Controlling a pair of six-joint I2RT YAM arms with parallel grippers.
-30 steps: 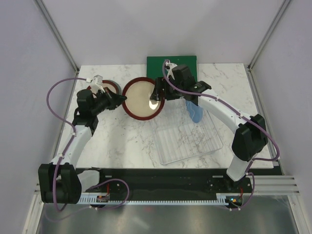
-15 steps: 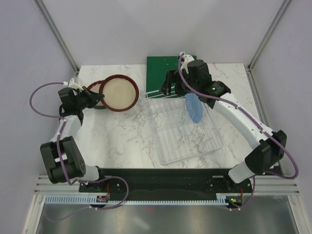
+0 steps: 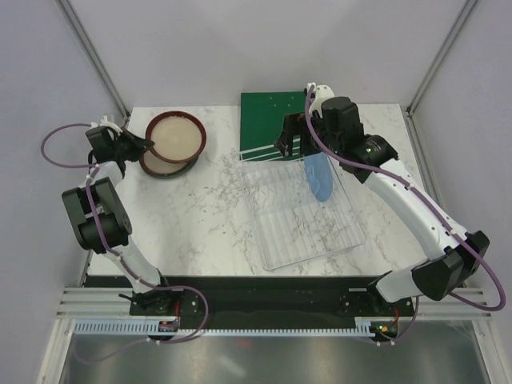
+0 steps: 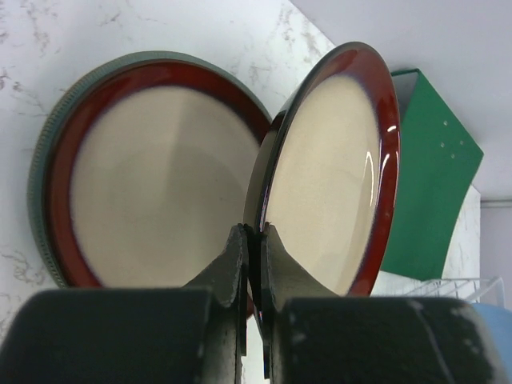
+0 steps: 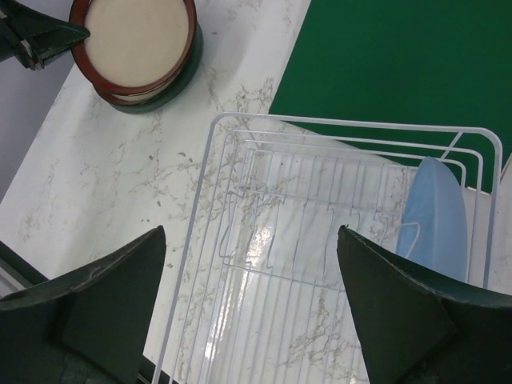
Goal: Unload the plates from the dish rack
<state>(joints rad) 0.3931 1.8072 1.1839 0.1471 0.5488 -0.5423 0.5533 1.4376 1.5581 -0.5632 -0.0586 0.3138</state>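
Where the left gripper (image 3: 134, 145) sits: far-left corner of the table (image 3: 200, 224), clenched on the rim of the held red-brown plate (image 3: 176, 134).
Left wrist view: the held red-brown plate is tilted up on edge with its cream face in view. Beside it, a second red-brown plate (image 4: 152, 176) lies flat inside the grey-green plate (image 4: 46, 152).
Top view: the held red-brown plate covers most of that stack, and whether it touches the stack cannot be told.
Right gripper (image 3: 296, 138): released, jaws wide, above the far end of the dish rack (image 3: 266, 240).
Right wrist view: the light blue plate (image 5: 436, 212) stands on edge at the rack's right side.
Green board (image 5: 384, 64): lies flat behind the rack, and the rack's far rail overlaps its near edge.
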